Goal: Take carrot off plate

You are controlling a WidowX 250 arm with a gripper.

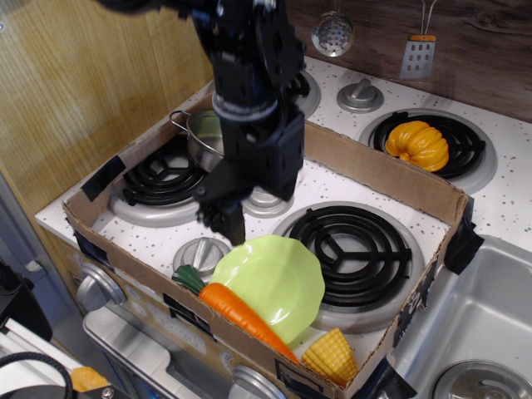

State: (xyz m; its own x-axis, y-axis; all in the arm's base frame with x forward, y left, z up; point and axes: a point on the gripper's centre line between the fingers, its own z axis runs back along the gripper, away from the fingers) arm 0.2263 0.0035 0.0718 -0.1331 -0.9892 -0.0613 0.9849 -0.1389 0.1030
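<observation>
The orange carrot (pixel 241 314) with its dark green top lies slantwise along the front-left rim of the lime-green plate (pixel 278 274), partly resting on it, close against the front cardboard wall. My black gripper (pixel 224 223) points down just behind and left of the plate's back-left rim, above a grey stove knob (pixel 198 252). It is a short way behind the carrot's green end and apart from it. Its fingers are wide open and hold nothing.
A cardboard box wall (pixel 391 179) rings the stove top. A steel pot (pixel 204 133) stands at the back left, partly hidden by my arm. A yellow corn cob (pixel 331 356) lies at the front right. An orange pumpkin (pixel 418 143) sits outside the box. A sink (pixel 474 324) is on the right.
</observation>
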